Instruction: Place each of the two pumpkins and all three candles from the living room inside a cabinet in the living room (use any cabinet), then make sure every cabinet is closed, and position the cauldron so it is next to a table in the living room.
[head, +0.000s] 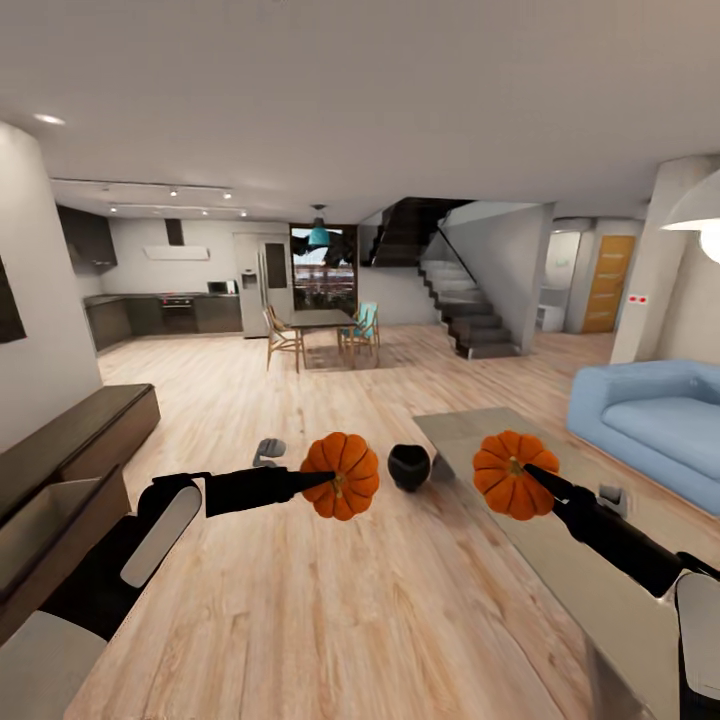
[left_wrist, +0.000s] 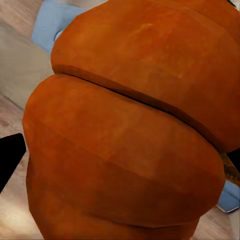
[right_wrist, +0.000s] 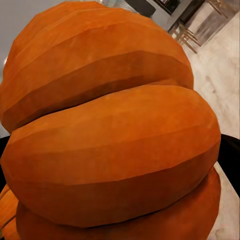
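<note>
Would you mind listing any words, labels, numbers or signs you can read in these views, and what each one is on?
No readable text in any view.
Small red marks on the white pillar by the orange door: too small to read, and possibly not lettering at all.
Left pumpkin, right pumpkin, cauldron, cabinet, glass table: plain surfaces, no labels.
Kitchen appliances far back: no legible markings.

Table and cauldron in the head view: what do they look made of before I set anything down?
The table looks like glass or polished stone: a smooth greyish top with a soft sheen, though no sharp reflection settles which. The cauldron on the floor beside it looks like matte black metal or ceramic, dark with only a faint highlight on its belly; the render leaves that open.
</note>
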